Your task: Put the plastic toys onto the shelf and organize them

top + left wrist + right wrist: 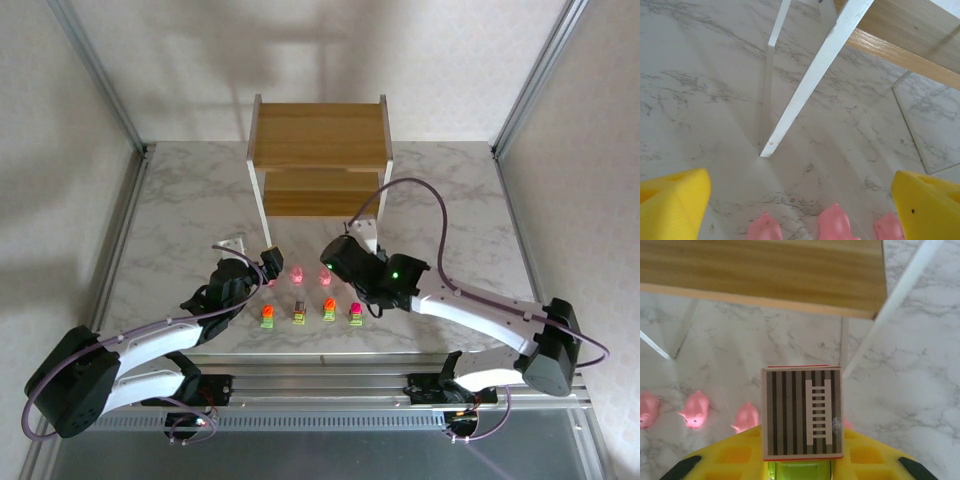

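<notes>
1. At the left gripper [800, 202]: spread wide, pinching nothing, one yellow finger [671, 205] in each lower corner of the left wrist view.
2. Low in the gap between them: three pink figures [835, 223] side by side on the marble table [705, 100], only their tops in frame. Middle one roughly centred, rightmost just beside the right-hand finger, contact impossible to tell.
3. Straight ahead of that gap: a white leg [810, 85] of the shelf [905, 30], foot planted on the table, wooden board above it at upper right.
4. At the right gripper [802, 462]: closed on a blocky toy [803, 412], pinching it between yellow fingers.
5. On that toy: green base [799, 471] sunk between the pads, and a square top striped dark and pale, with a white ladder mark, facing the wrist camera.
6. Behind the held toy: more pink figures on the table, three off to its left and a sliver of another at its right edge. Farther on, the lower shelf board and white legs.
7. From the top external view: shelf upright at the far middle of the table, both grippers low in front of it, tips turned toward each other, two pink figures between them.
8. Nearer the arm bases: a row of four blocky toys [298, 314] standing on the table, tops orange, brown, orange and magenta from left to right, outside both sets of jaws.
</notes>
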### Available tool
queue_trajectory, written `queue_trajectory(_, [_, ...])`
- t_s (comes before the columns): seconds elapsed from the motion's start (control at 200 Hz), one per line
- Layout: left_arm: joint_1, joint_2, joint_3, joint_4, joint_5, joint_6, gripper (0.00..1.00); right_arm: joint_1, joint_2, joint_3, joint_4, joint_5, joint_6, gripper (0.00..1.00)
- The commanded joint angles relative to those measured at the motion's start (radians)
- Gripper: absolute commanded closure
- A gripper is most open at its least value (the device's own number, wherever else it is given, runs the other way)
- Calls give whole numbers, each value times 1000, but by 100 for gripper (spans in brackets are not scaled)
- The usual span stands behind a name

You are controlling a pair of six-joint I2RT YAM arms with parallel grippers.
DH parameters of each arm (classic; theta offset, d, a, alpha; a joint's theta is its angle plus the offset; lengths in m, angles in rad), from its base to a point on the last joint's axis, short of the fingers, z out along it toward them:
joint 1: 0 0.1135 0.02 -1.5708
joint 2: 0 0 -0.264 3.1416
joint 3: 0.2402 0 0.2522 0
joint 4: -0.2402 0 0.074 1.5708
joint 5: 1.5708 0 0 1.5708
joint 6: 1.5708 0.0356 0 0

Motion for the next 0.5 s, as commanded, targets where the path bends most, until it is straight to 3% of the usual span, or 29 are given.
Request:
queue_trajectory(0.0, [8,10,0,33,32,14,7,-34,49,68,15,21,-50,75])
queue_trajectory(0.496, [8,43,9,45,66,11,8,-193,193,169,99,-33,-91,76])
